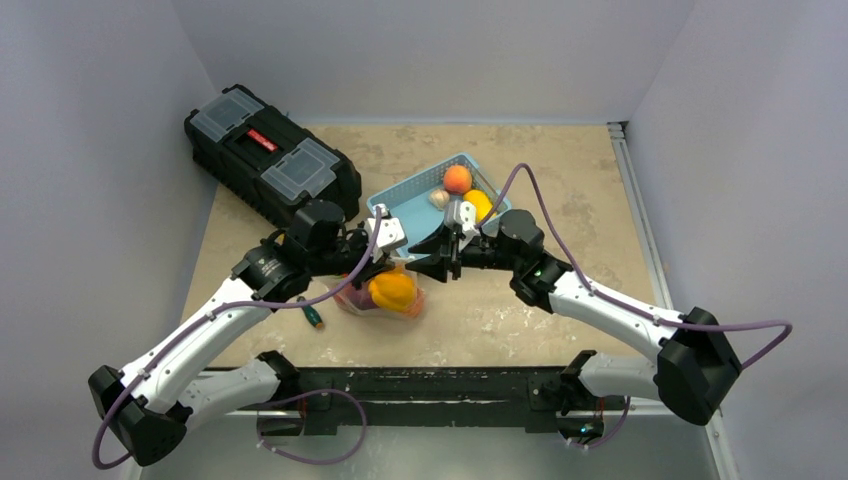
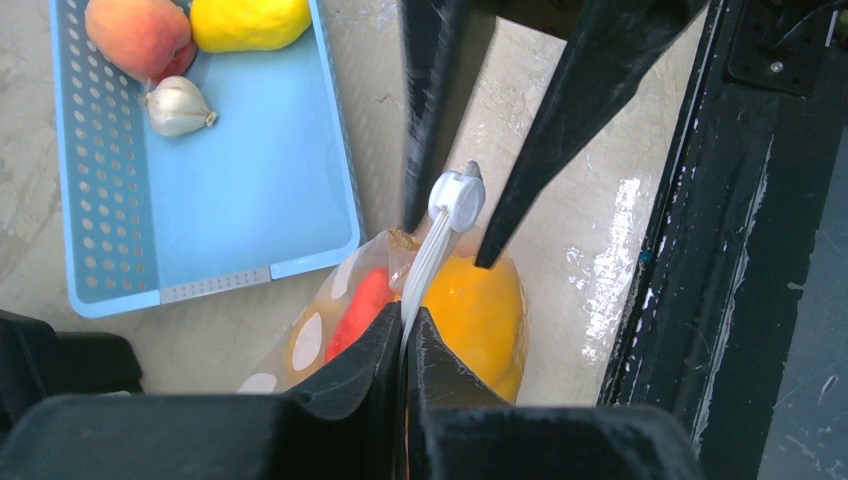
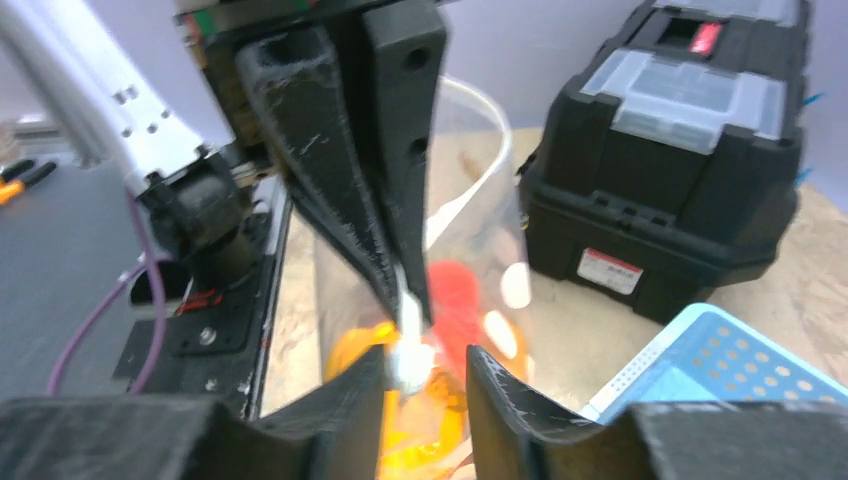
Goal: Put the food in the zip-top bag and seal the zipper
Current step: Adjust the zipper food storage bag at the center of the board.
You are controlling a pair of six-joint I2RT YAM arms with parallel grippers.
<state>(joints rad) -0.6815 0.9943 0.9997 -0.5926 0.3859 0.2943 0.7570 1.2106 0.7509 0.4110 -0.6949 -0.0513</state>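
A clear bag (image 2: 320,335) sags on the desk (image 1: 560,180) just beside a light blue basket (image 2: 215,283), between two robot arms, an orange fruit (image 2: 475,310) and a red piece (image 2: 362,305) inside it. The left end effector (image 2: 405,318) is pressed together on the white zipper (image 2: 425,265) at the bag's mouth, pinching the strip. The right end effector (image 3: 425,360) stands spread, a finger on each side of the white slider (image 2: 457,198) at the strip's far end, apparently not gripping it. A peach (image 2: 138,32), a yellow fruit (image 2: 250,20) and a garlic bulb (image 2: 178,105) lie in the basket, outside the bag. A black toolbox (image 1: 270,150) and a green-handled screwdriver (image 1: 311,315) sit to the left.

The film looks thin, floppy and slick: it will likely crumple rather than push, keeping shape only where pulled taut or propped by the fruit inside. The zipper is its stiffest part, so the sound holds appear to be the strip itself, pinched flat near one end, and the small hard slider, taken across its sides. The toy produce seems light and firm, rounded enough to roll or squirt from an off-centre pinch. A tug on the slider with the other end unanchored would probably drag the whole light bag along the desk.
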